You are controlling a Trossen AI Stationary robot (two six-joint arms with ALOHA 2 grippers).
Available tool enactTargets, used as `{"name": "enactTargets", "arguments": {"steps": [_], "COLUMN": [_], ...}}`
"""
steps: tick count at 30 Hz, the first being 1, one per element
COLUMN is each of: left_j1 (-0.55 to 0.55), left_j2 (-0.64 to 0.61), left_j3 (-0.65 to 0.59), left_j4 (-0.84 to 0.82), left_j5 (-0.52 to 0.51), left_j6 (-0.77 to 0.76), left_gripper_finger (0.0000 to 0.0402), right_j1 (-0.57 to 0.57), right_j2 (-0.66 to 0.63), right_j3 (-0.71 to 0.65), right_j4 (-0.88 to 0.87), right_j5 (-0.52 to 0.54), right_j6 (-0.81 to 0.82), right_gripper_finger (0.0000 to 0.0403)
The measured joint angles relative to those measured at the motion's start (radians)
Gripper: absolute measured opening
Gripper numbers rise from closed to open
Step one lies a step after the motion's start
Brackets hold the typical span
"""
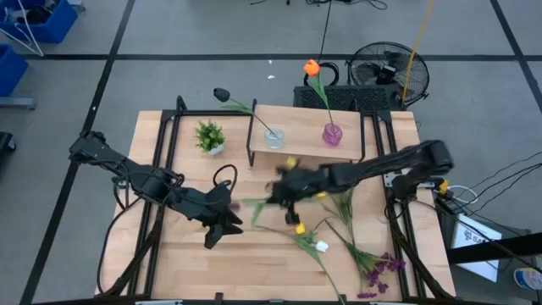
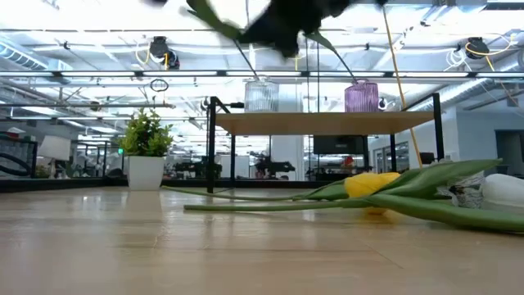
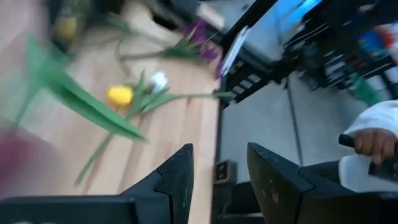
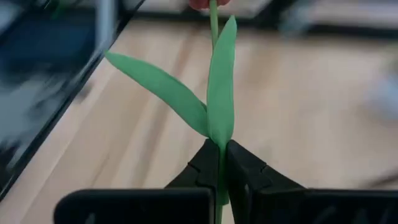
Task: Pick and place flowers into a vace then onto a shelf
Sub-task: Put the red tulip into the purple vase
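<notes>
My right gripper (image 1: pixel 284 193) hangs over the middle of the table, shut on a flower with a thin green stem, two long leaves (image 4: pixel 205 93) and a reddish head (image 4: pixel 208 3). In the low view it is a dark blur (image 2: pixel 286 24) above shelf height. My left gripper (image 3: pixel 217 180) is open, nothing between its fingers, left of centre (image 1: pixel 222 224). The shelf (image 1: pixel 339 151) carries a clear vase (image 1: pixel 273 137) with a dark flower and a purple vase (image 1: pixel 332 134) with an orange one. Yellow (image 1: pixel 298 227), white (image 1: pixel 322 246) and purple (image 1: pixel 381 269) flowers lie flat on the table. My right gripper pinches the flower's stem (image 4: pixel 220 149) between its two fingers, just below where the two leaves branch off. The fingers lie along the stem. The flower is lifted clear of the table, with its leaves and head reaching out past the fingertips.
A small potted plant (image 1: pixel 209 135) stands on the table left of the shelf. Black frame rails (image 1: pixel 161 161) run along both table sides. A person's hand (image 3: pixel 373 140) shows beyond the table's edge in the left wrist view. Bare wood lies at the near left.
</notes>
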Motion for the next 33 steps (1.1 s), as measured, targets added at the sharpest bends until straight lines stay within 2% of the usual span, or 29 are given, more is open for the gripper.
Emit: {"name": "enactTargets", "arguments": {"steps": [5, 7, 9, 12, 15, 20, 23, 27, 33], "left_j1": [-0.001, -0.001, 0.001, 0.009, 0.020, 0.035, 0.044, 0.052, 0.053], "left_j2": [-0.001, -0.001, -0.001, -0.001, -0.001, -0.001, -0.001, -0.001, -0.001], "left_j3": [0.000, 0.000, 0.000, 0.000, 0.000, 0.000, 0.000, 0.000, 0.000], "left_j4": [0.108, 0.139, 0.149, 0.156, 0.159, 0.158, 0.159, 0.159, 0.159], "left_j5": [-0.009, -0.013, -0.028, -0.048, -0.063, -0.063, -0.063, -0.063, -0.064], "left_j6": [0.107, 0.130, 0.152, 0.181, 0.195, 0.200, 0.201, 0.202, 0.215], "left_gripper_finger": [0.0154, 0.0154, 0.0154, 0.0154, 0.0154, 0.0154, 0.0154, 0.0154, 0.0154], "right_j1": [-0.039, -0.053, -0.067, -0.091, -0.123, -0.190, -0.231, -0.296, -0.398], "right_j2": [-0.246, -0.337, -0.411, -0.489, -0.538, -0.580, -0.578, -0.563, -0.558], "right_j3": [0.000, 0.000, 0.001, -0.010, -0.066, -0.247, -0.374, -0.525, -0.653], "right_j4": [0.016, 0.073, 0.172, 0.346, 0.521, 0.720, 0.949, 1.202, 1.306], "right_j5": [0.314, 0.438, 0.514, 0.513, 0.455, 0.439, 0.435, 0.433, 0.432], "right_j6": [-0.010, -0.054, -0.131, -0.301, -0.393, -0.452, -0.540, -0.503, -0.404], "right_gripper_finger": [0.0013, 0.0013, 0.0014, 0.0013, 0.0008, 0.0005, 0.0005, 0.0005, 0.0005]}}
